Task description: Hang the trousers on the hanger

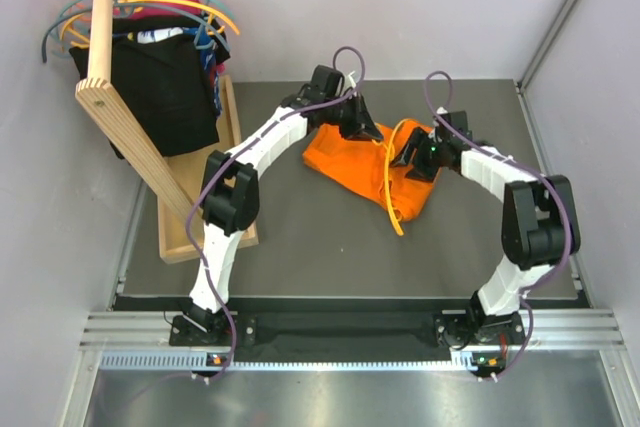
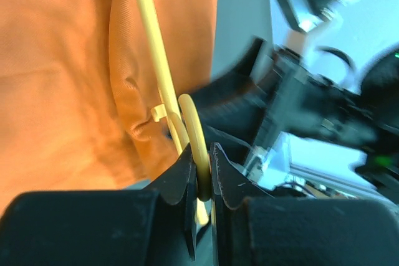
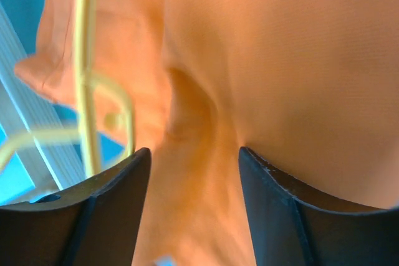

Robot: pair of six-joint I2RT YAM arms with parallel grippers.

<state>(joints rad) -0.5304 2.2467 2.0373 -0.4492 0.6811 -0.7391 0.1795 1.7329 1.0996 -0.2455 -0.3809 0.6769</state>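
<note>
Pale grey walls close round a dark desk (image 1: pixel 300 247). At its far left corner a wooden rack (image 1: pixel 130 137) carries black garments (image 1: pixel 165 87) and spare hangers, which we leave alone.

Moving right, the left pincer (image 2: pixel 203 169) is pressed together on the ring-like hook of the hanger (image 2: pixel 194 130), so the amber plastic is pinched between the two dark fingers. From the hook a thin bar runs away over the cloth. The trousers (image 1: pixel 355 169) lie bunched at the far middle of the desk, between the two arms. From above, the hanger lies across their right part, with one amber arm reaching past the near edge of the cloth.

We judge the step in hand to be getting cloth over the hanger's lower bar. To do it well, we would hold the left pinch firm and steady on the hook and tip the hanger so its bar stands free of the fabric. A bar buried in folds gives the other arm nothing to thread. We would then pick one clear fold near the cloth's edge, not the thick bunch, and stay off the amber plastic, since a grip that catches both would drag the hanger out of line.

Furthest right, the right pincer (image 3: pixel 194 154) is spread wide, its fingers parted just over the orange fabric and gripping nothing. A slight crease shows between them. Whether the tips touch the cloth, we cannot tell.
</note>
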